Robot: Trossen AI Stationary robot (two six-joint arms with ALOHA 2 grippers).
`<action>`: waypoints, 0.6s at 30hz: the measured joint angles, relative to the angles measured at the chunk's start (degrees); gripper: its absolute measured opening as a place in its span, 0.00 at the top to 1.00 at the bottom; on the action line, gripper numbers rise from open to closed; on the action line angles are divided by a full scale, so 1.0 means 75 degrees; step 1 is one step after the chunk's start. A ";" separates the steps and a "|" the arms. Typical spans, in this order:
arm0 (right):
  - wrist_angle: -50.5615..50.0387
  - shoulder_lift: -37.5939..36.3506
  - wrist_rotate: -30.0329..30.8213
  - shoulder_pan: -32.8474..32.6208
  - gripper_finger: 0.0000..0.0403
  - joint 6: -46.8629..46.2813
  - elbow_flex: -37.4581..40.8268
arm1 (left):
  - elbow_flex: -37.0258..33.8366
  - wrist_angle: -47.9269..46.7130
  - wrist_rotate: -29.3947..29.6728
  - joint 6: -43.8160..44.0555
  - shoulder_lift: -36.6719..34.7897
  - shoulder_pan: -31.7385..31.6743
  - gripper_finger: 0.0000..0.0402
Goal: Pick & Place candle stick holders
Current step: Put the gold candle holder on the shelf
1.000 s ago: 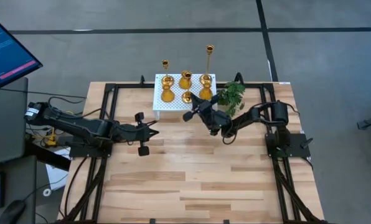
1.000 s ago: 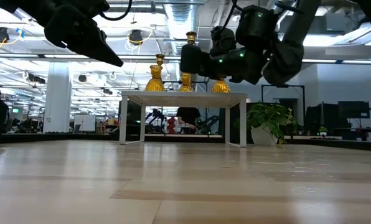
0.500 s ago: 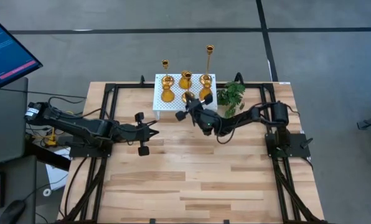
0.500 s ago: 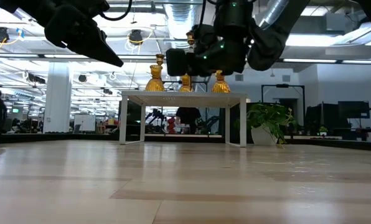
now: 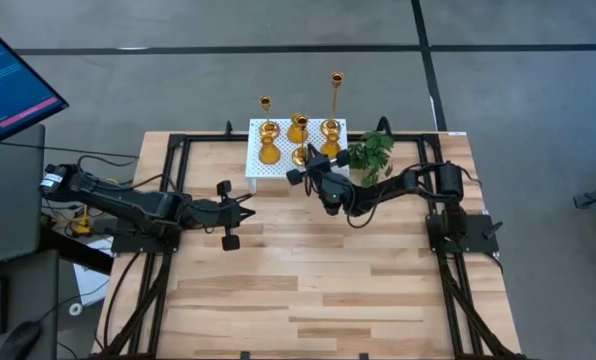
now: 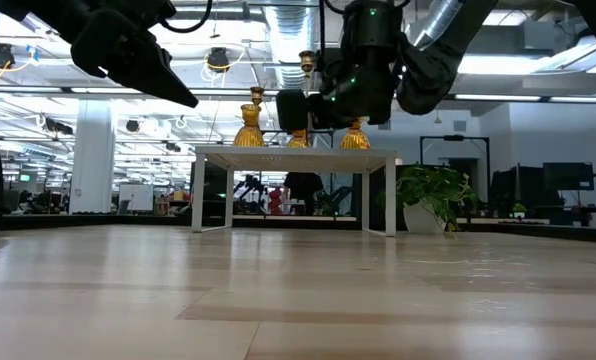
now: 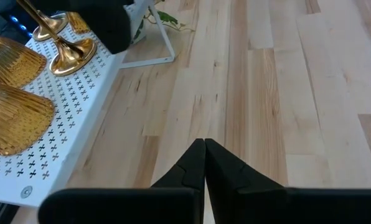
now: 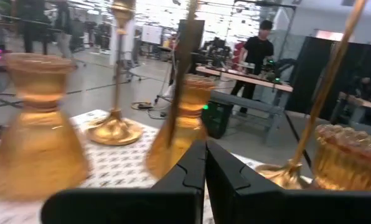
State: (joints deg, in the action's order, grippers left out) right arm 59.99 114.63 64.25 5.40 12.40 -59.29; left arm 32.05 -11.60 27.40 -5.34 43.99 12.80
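Several gold candle stick holders stand on their round bases on the white perforated stand at the table's far middle. Some are squat, some tall and thin-stemmed. My right gripper is shut and empty. It hangs level over the stand's near right part, pointing at a bulbous holder just ahead of its tips. My left gripper is shut and empty above the table, left of the stand; its wrist view shows its tips closed.
A potted green plant stands right of the stand, beside my right arm. Black frame rails run along both table sides. A monitor stands off the table's left. The near half of the wooden table is bare wood.
My right gripper has moved only slightly, staying over the stand's near right part by the holders. It has stayed shut.
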 joint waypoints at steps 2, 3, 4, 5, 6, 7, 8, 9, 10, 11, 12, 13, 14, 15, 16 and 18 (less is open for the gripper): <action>0.0007 0.0000 -0.0001 0.0095 1.00 -0.0055 0.0000 | 0.0000 0.0000 0.0000 0.0000 0.0000 0.0000 0.98; 0.0008 0.0000 -0.0058 0.0150 1.00 -0.0085 0.0000 | 0.0000 0.0000 0.0000 -0.0001 0.0000 0.0000 0.98; 0.0006 0.0000 -0.0199 0.0204 1.00 -0.0159 0.0000 | 0.0000 0.0000 0.0000 -0.0002 0.0000 0.0000 0.98; 0.0006 0.0000 -0.0399 0.0248 1.00 -0.0282 0.0000 | 0.0000 0.0000 0.0000 0.0000 0.0000 0.0000 0.98; 0.0003 0.0000 -0.0687 0.0308 1.00 -0.0433 0.0003 | 0.0000 -0.0001 0.0000 0.0000 0.0000 0.0000 0.98; 0.0003 0.0000 -0.0963 0.0359 1.00 -0.0576 0.0000 | 0.0000 0.0000 0.0000 0.0000 0.0000 0.0000 0.98; -0.0002 0.0000 -0.1134 0.0406 1.00 -0.0688 0.0002 | 0.0000 0.0000 0.0000 0.0000 0.0000 0.0000 0.98; -0.0007 0.0000 -0.1194 0.0445 1.00 -0.0763 0.0001 | 0.0000 0.0000 0.0000 0.0000 0.0000 0.0000 0.98; -0.0045 0.0000 -0.1184 0.0474 1.00 -0.0786 0.0002 | 0.0000 0.0000 0.0000 0.0000 0.0000 0.0000 0.98; -0.0105 0.0000 -0.1183 0.0496 1.00 -0.0793 0.0001 | 0.0000 0.0000 0.0000 0.0000 0.0000 0.0000 0.98; -0.0155 0.0000 -0.1179 0.0519 1.00 -0.0801 0.0003 | 0.0000 0.0000 0.0000 0.0000 0.0000 0.0000 0.98; -0.0171 0.0000 -0.1172 0.0533 1.00 -0.0801 0.0003 | 0.0000 0.0000 0.0000 0.0000 0.0000 0.0000 0.98; -0.0168 0.0000 -0.1178 0.0535 1.00 -0.0804 0.0003 | 0.0000 0.0000 0.0000 0.0000 0.0000 0.0000 0.98; -0.0160 0.0000 -0.1194 0.0535 1.00 -0.0840 0.0003 | 0.0000 0.0000 0.0000 0.0000 0.0000 0.0000 0.98; -0.0161 0.0000 -0.1256 0.0535 1.00 -0.0892 0.0003 | 0.0000 0.0000 0.0000 -0.0001 0.0000 0.0000 0.98; -0.0167 0.0000 -0.1416 0.0535 1.00 -0.0995 0.0003 | 0.0000 0.0000 0.0000 0.0000 0.0000 0.0000 0.98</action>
State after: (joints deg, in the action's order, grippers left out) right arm 58.74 114.63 53.63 9.41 4.94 -59.27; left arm 32.05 -11.60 27.40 -5.35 43.99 12.80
